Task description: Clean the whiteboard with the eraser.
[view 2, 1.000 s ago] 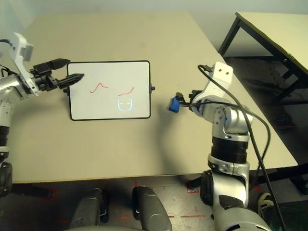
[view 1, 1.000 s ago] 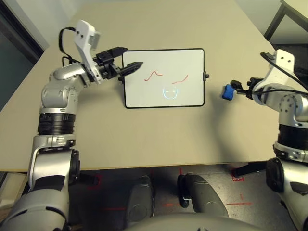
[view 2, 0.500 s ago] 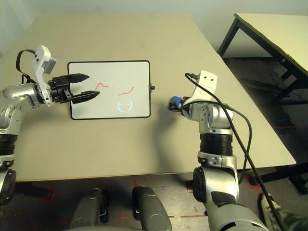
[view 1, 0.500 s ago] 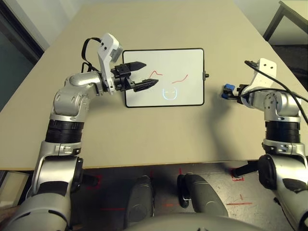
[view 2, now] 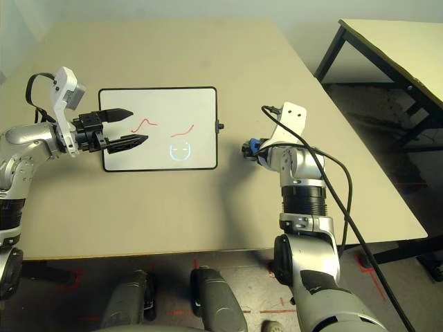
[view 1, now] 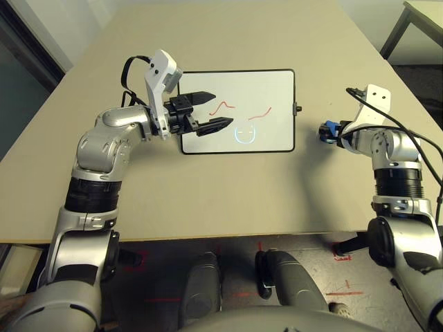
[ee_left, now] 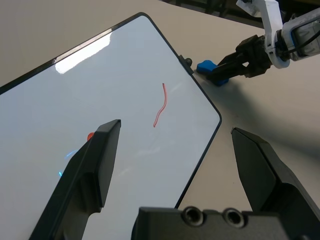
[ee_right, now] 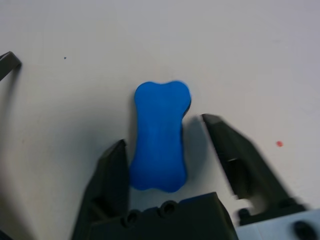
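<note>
The whiteboard (view 1: 239,86) lies flat mid-table, black-framed, with two red squiggles (view 1: 223,106) on it and a small bluish face reflected in it. My left gripper (view 1: 220,108) hovers open over the board's left half, nothing between its fingers; its own wrist view looks down on the board (ee_left: 100,100). The eraser (view 1: 327,131), a small blue bone-shaped block, rests on the table just right of the board. My right gripper (ee_right: 164,132) straddles the eraser (ee_right: 160,135): one finger lies against it, the other stands a small gap away. The left wrist view also catches the eraser (ee_left: 210,67).
The beige table (view 1: 228,194) runs to its front edge near me. A black cable (view 2: 339,173) loops along my right arm. Off the table's right side are dark floor and a second table (view 2: 394,41).
My left gripper moved from the board's left edge to over its left half. My right gripper's jaws have narrowed around the eraser, and the right forearm has swung in.
</note>
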